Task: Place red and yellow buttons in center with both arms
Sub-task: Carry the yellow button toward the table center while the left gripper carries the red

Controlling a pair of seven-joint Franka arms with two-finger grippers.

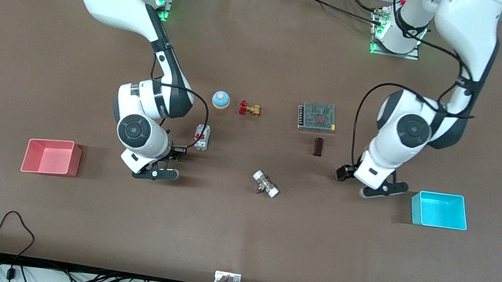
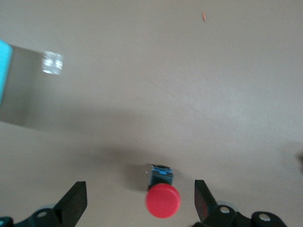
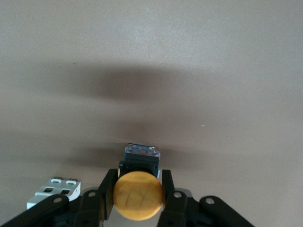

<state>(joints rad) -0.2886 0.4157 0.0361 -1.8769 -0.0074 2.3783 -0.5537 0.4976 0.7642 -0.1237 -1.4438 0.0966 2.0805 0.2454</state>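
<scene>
In the right wrist view my right gripper (image 3: pixel 138 178) is shut on the yellow button (image 3: pixel 138 195), its fingers pressing the black body on both sides. In the front view that gripper (image 1: pixel 178 152) is low over the tabletop beside the white breaker (image 1: pixel 202 137); the button is hidden there. In the left wrist view the red button (image 2: pixel 163 199) stands upright on the brown tabletop between the fingers of my left gripper (image 2: pixel 139 191), which is open and apart from it. In the front view the left gripper (image 1: pixel 342 173) is low between the dark block and the cyan bin.
A light-blue dome (image 1: pixel 221 99), a brass valve with a red handwheel (image 1: pixel 249 109), a mesh-topped box (image 1: pixel 317 117), a dark brown block (image 1: pixel 318 147) and a white-capped fitting (image 1: pixel 265 183) lie mid-table. A pink bin (image 1: pixel 52 157) and a cyan bin (image 1: pixel 439 210) stand at the table's ends.
</scene>
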